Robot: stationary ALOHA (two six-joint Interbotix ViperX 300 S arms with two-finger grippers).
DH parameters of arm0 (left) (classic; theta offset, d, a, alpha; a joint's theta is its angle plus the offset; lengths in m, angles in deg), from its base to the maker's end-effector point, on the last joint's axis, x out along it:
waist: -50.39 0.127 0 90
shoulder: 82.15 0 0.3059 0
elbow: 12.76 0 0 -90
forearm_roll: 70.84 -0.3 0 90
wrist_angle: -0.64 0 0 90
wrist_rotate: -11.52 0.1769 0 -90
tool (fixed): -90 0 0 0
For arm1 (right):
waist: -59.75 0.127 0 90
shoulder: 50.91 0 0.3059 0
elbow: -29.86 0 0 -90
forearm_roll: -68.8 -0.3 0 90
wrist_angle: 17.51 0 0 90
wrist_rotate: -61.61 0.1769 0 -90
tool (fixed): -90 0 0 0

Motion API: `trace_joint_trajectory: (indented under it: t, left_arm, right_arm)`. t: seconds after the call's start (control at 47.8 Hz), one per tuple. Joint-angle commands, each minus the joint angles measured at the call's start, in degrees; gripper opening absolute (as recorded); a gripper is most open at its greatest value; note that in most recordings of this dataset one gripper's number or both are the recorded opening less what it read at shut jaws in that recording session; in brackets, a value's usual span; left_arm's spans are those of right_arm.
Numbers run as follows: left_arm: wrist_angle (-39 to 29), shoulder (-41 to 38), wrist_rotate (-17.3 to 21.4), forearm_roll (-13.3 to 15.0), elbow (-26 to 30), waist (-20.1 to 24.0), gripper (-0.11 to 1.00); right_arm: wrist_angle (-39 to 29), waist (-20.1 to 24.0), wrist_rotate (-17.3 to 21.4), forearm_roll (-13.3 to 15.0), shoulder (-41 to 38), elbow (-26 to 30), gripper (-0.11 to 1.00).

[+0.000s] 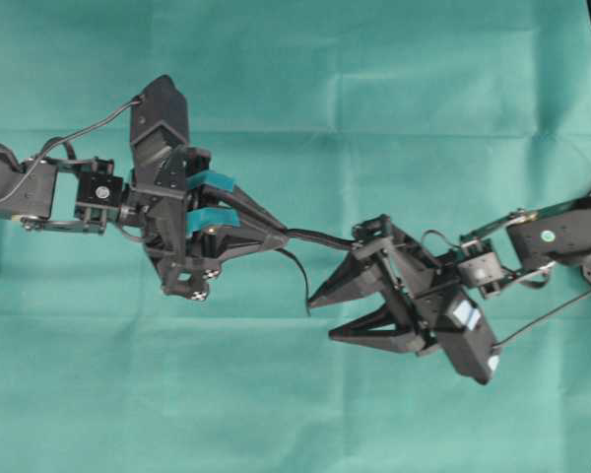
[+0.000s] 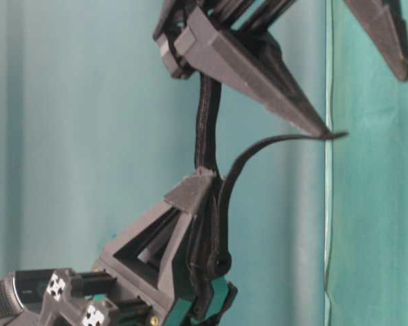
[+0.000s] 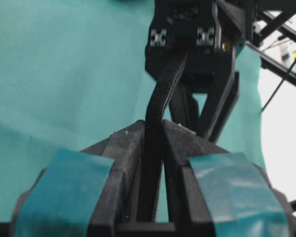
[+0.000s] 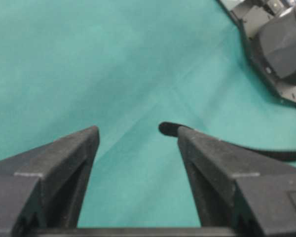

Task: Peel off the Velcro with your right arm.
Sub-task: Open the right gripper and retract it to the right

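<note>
The right tool (image 1: 322, 318) stands wide, holding nothing. The left tool (image 1: 284, 238) is clamped on the Velcro (image 1: 320, 236), whose peeled layer (image 1: 301, 276) curls free beside the right tool's finger (image 1: 350, 282), above the bench (image 1: 79, 394).

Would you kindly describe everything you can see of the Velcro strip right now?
The Velcro is a slim, flexible black strip with a fuzzy, fabric-like look, held above the green cloth. One end is clamped between the teal-taped fingers of the left gripper. From there it splits into two thin layers: one runs on to the base of the right gripper, the other curls away with a free, rounded tip that lies against one right finger. The right jaws stand apart, gripping nothing.
</note>
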Motion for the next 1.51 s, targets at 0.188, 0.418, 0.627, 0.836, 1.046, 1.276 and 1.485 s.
trace_joint_trajectory:
  t: [0.188, 0.418, 0.627, 0.836, 1.046, 1.276, 1.485]
  left_arm:
    - [0.44, 3.16, 0.09, 0.18, -1.32, -0.70, 0.10]
    - [0.44, 4.39, 0.09, 0.18, -2.55, -1.23, 0.10]
    - [0.44, 5.62, 0.26, 0.18, -3.52, -2.02, 0.10]
    - [0.62, 6.15, 0.53, 0.18, -4.22, -2.37, 0.10]
    - [0.53, 6.15, 4.04, 0.00, -4.48, -2.64, 0.10]
    - [0.53, 6.24, 13.01, 0.00, -5.63, -2.64, 0.10]
    - [0.44, 6.33, 18.90, 0.00, -6.24, -2.72, 0.10]
  right_arm:
    - [0.18, 0.35, 0.18, -2.11, 5.19, -3.08, 0.31]
    - [0.18, 0.35, 0.18, -4.22, 8.53, -6.15, 0.31]
    - [0.35, 0.35, 0.18, -5.45, 11.60, -8.79, 0.31]
    - [0.62, 0.26, 0.18, -6.59, 13.80, -10.63, 0.31]
    - [0.79, -1.67, 0.18, -11.34, 13.97, -10.63, 0.31]
    - [3.87, -3.69, 1.93, -19.25, 14.68, -10.63, 0.31]
    - [7.38, -6.24, 7.73, -23.47, 15.21, -11.16, 0.31]
